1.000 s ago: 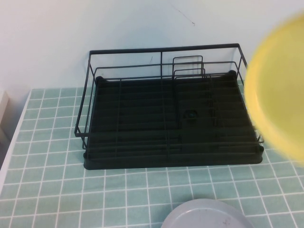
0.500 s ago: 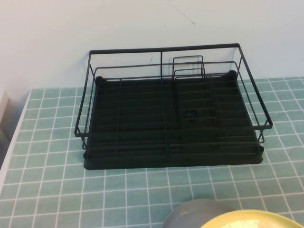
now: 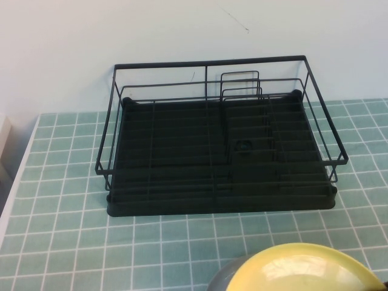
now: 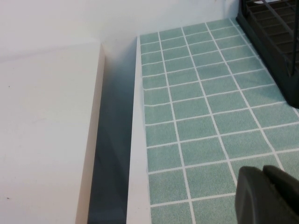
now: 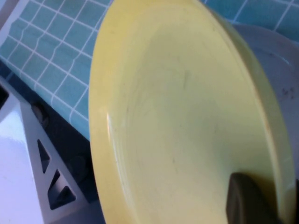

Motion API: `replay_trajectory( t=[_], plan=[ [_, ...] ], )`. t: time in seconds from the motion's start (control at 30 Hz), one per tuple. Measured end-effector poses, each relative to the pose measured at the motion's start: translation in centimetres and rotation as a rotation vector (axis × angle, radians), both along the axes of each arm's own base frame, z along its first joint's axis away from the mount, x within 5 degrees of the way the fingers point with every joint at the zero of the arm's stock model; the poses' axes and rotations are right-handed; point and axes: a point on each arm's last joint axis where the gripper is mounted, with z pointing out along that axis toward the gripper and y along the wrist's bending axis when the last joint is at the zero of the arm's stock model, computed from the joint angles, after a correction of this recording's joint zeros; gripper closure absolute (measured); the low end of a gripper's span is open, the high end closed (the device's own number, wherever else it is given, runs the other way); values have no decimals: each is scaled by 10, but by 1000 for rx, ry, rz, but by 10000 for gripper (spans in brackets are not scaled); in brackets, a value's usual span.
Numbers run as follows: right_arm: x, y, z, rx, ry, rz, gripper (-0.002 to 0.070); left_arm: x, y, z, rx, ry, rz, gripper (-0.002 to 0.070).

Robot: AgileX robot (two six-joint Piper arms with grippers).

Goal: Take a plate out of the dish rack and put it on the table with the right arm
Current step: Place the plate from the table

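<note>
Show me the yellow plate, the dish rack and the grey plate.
yellow plate [image 3: 303, 270], high view, its upper face
dish rack [image 3: 212, 62], high view, top back rail
grey plate [image 3: 227, 280], high view, exposed left edge

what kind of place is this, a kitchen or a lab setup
Probably a mock kitchen counter: a table of pale-green tiles against a plain white wall, a black dish rack, and a yellow plate over a grey plate.

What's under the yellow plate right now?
The grey-white plate lies beneath the yellow plate, with only its left edge showing; the rest is covered. The right end effector grips the yellow plate's rim. Contact between the plates cannot be told.
</note>
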Motion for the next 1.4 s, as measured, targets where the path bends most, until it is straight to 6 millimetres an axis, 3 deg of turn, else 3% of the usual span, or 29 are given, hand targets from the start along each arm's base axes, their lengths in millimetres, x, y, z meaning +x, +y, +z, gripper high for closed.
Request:
replay_trajectory(
  t=[0.57, 1.4],
  plan=[
    [53, 16, -40, 45, 95, 5, 579, 0, 0, 0, 0, 0, 0, 678],
    [72, 23, -64, 68, 139, 8, 579, 0, 0, 0, 0, 0, 0, 678]
  ],
)
